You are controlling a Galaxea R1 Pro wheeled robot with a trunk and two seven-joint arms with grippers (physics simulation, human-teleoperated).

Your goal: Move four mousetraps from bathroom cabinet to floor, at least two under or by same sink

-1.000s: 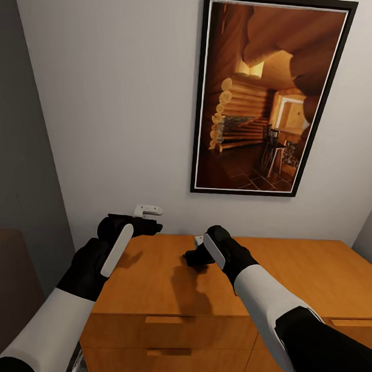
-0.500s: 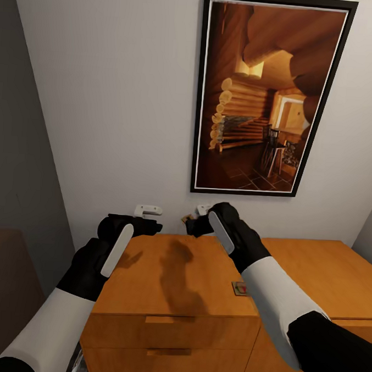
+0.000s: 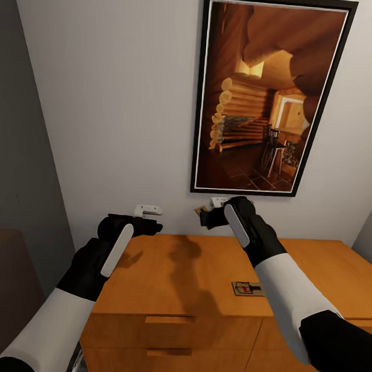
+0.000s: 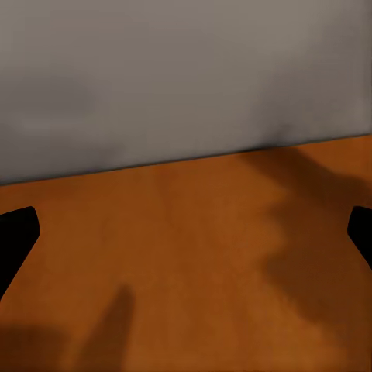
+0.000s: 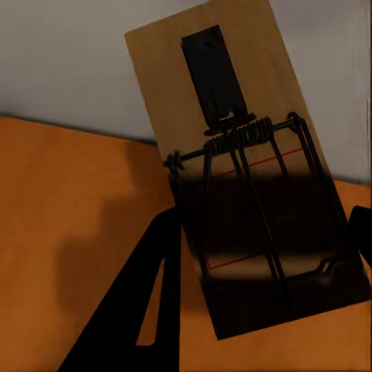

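Head view. Right gripper (image 3: pixel 209 216): raised above the back edge of the cabinet (image 3: pixel 164 273), near the wall and just below the framed picture (image 3: pixel 271 95); closed on a mousetrap (image 3: pixel 202 211), of which a small tan corner shows past the fingers. Second mousetrap (image 3: pixel 248 289): flat on the cabinet's top surface, below and nearer the camera than the right gripper, beside the right forearm, long axis running across the cabinet front, board tan with dark wire and a red mark. Left gripper (image 3: pixel 151 219): level with the cabinet's back left corner, fingers pointing toward the right gripper; whether open cannot be told here.

Left wrist view. Left gripper (image 4: pixel 186 232): fingers (image 4: pixel 15 232) wide apart at either edge, nothing between them; orange surface and grey wall ahead.

Right wrist view. Held mousetrap (image 5: pixel 240 163): tan rectangular board, long axis running away from the gripper, slightly tilted; near end clamped in shadow between the fingers, far end with the dark tab pointing at the wall. Spring coil lies across the board's middle, wire bow toward the gripper.
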